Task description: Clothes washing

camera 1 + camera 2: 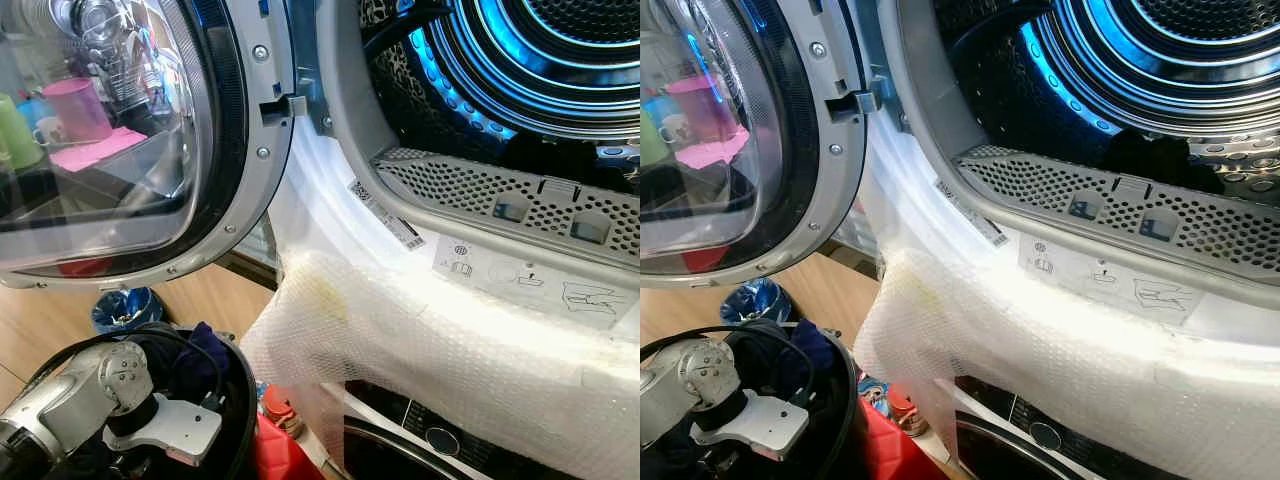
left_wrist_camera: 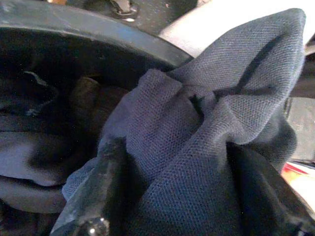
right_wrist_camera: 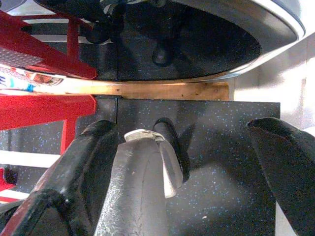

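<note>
Laundry sits in the black basket (image 1: 235,400) at my lower left, and my left arm (image 1: 70,405) is bent down into it, the silver elbow joint uppermost and the white wrist plate angled toward the basket's far rim. In the left wrist view my left tool (image 2: 167,196) is clenched on a dark blue knit cloth (image 2: 206,128): one black finger (image 2: 106,182) lies along one side of the bunched fabric and the other is pressed in on the opposite side, with the cloth humped up between and over them. More dark clothes (image 2: 34,147) lie in the basket beside it, under the rim. In the eye views a fold of the blue cloth (image 1: 205,350) shows just past my wrist, inside the basket. Ahead and above, the machine's door (image 1: 120,140) stands swung open to my left, and the drum (image 1: 520,60) is lit blue, with a dark garment (image 1: 1160,155) lying at its bottom behind the perforated grille (image 1: 500,200). White bubble wrap (image 1: 420,340) is draped over the machine's front below the opening. My right tool (image 3: 197,162) hangs low over a dark speckled mat (image 3: 216,128), its fingers (image 3: 285,157) spread apart and holding nothing, with a red frame (image 3: 44,105) near it on one side.
</note>
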### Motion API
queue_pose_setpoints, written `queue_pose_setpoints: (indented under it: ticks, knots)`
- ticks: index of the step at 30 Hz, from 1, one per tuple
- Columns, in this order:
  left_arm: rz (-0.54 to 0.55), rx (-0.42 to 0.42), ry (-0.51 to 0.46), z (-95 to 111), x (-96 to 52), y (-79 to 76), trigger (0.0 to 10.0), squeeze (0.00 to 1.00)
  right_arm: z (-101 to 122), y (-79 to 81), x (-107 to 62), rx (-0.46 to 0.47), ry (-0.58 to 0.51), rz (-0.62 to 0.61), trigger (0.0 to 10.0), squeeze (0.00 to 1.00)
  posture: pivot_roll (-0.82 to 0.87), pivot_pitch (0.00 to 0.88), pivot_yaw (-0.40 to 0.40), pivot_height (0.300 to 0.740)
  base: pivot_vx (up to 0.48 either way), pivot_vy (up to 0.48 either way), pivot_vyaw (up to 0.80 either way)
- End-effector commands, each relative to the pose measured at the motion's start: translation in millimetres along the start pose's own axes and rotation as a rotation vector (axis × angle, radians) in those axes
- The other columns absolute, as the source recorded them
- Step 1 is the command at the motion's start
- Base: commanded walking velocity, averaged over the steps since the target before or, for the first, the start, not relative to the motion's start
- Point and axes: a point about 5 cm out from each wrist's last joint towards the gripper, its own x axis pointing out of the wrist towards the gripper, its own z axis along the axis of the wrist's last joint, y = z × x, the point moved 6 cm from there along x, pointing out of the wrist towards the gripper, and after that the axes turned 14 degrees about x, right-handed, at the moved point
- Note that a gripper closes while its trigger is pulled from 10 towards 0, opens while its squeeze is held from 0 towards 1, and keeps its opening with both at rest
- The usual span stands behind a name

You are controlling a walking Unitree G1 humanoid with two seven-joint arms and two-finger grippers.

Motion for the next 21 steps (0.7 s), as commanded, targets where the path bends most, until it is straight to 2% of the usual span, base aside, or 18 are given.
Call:
queue_pose_setpoints:
  ticks: [1,11,16,18,21]
  knots:
    - [-0.055,-0.016,0.043,-11,-1.5,-10.2,0.0,0.00,-12,0.2,-2.1,0.005,0.037,-0.002,10.0,0.00,0.07,0.062,0.079,0.740,0.000,0.000,0.00]
    - [-0.095,0.005,0.042,-9,-3.5,-12.0,0.0,0.00,-8,4.4,-0.4,0.002,0.032,0.012,10.0,0.00,0.06,0.047,0.083,0.740,0.000,0.000,0.00]
    - [-0.083,0.017,0.010,-4,-2.1,-8.2,0.0,0.00,-8,6.3,-0.2,0.000,0.035,0.017,10.0,0.00,0.06,0.035,0.084,0.740,0.000,0.000,0.00]
    - [-0.069,0.012,-0.040,5,0.8,-3.9,0.0,0.00,-9,7.0,0.0,0.002,0.037,0.019,10.0,0.00,0.06,0.035,0.084,0.740,0.000,0.000,0.00]
    - [-0.079,0.022,-0.043,6,1.3,-5.1,0.0,0.00,-8,8.5,0.2,-0.001,0.037,0.023,10.0,0.00,0.06,0.034,0.086,0.740,0.000,0.000,0.00]
